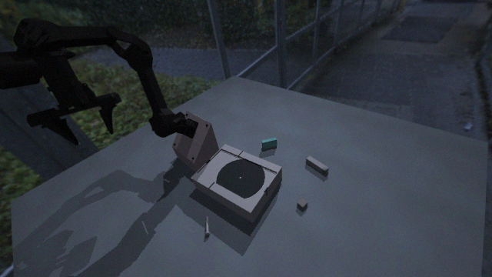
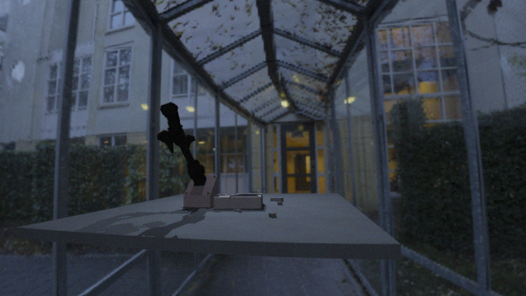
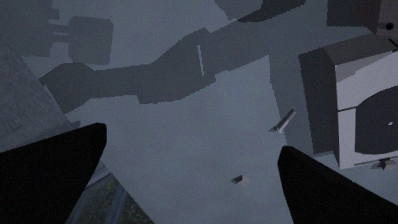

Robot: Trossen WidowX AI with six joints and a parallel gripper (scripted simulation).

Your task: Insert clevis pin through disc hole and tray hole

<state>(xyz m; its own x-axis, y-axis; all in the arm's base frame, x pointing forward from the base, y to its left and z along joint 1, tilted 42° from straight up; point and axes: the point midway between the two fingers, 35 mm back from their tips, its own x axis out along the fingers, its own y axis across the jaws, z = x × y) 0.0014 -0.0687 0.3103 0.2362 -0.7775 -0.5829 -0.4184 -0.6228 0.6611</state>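
Note:
The steel clevis pin [image 1: 207, 226] [image 3: 287, 119] lies on its side on the table, beside the tray and apart from it. The dark, wide disc [image 1: 240, 188] [image 3: 375, 137] lies flat inside the rimmed tray [image 1: 251, 213] [image 3: 346, 145]; a small light spot shows at its middle. The pin hole in the tray's top cannot be told apart under the disc. My black gripper [image 1: 95, 138] [image 3: 194, 136] is open with nothing between its fingers. It hangs high above the table, well to the left of the pin in the top view, touching nothing.
A teal block [image 1: 269, 144], a grey bar [image 1: 317, 165] and a small cube [image 1: 302, 204] lie beyond the tray. Another small block [image 2: 272, 215] [image 3: 240, 179] lies near the pin's side. The arm's sloped base mount [image 1: 200, 144] [image 2: 199, 197] stands close against the tray's far-left side.

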